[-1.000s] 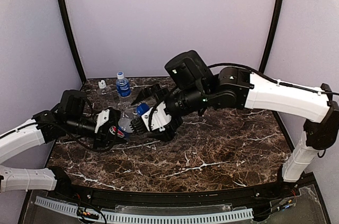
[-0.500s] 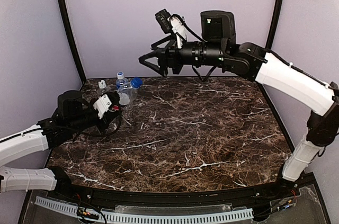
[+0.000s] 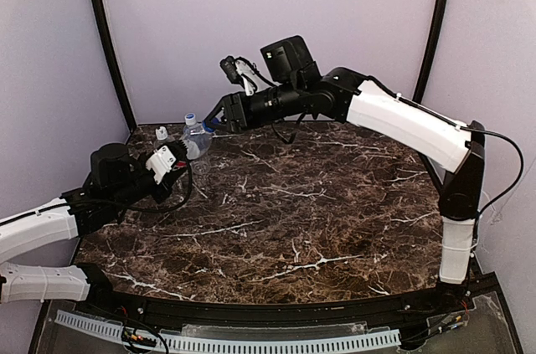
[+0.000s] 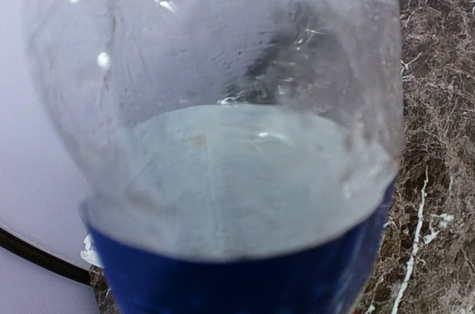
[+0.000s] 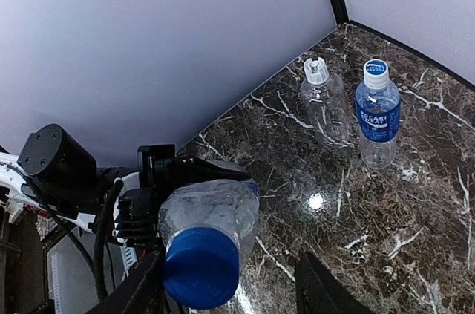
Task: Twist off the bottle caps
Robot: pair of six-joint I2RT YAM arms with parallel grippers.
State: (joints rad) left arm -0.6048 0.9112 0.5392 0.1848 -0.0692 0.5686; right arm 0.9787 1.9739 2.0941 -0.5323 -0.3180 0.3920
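Note:
My left gripper [image 3: 174,160] is shut on a clear bottle [image 3: 198,141] with a blue label, holding it tilted up and to the right above the table's back left. That bottle [image 4: 223,106] fills the left wrist view and hides the fingers. Its blue cap [image 5: 200,266] points at the right wrist camera. My right gripper [image 5: 230,284] stands open around the cap: the left finger [image 5: 141,292] is at the cap's side, the right finger [image 5: 319,292] well apart. The right gripper [image 3: 216,124] meets the bottle's top in the top view.
Two more bottles stand upright in the back left corner: an unlabelled one [image 5: 324,106] with a white cap [image 5: 315,70] and a blue-labelled one [image 5: 377,117] with a blue cap [image 5: 376,70]. The purple walls [image 3: 268,28] close in behind them.
The left gripper carried the bottle back and left and tilted it upward. The right gripper lifted away high, then came down to the cap, its jaws narrowing.

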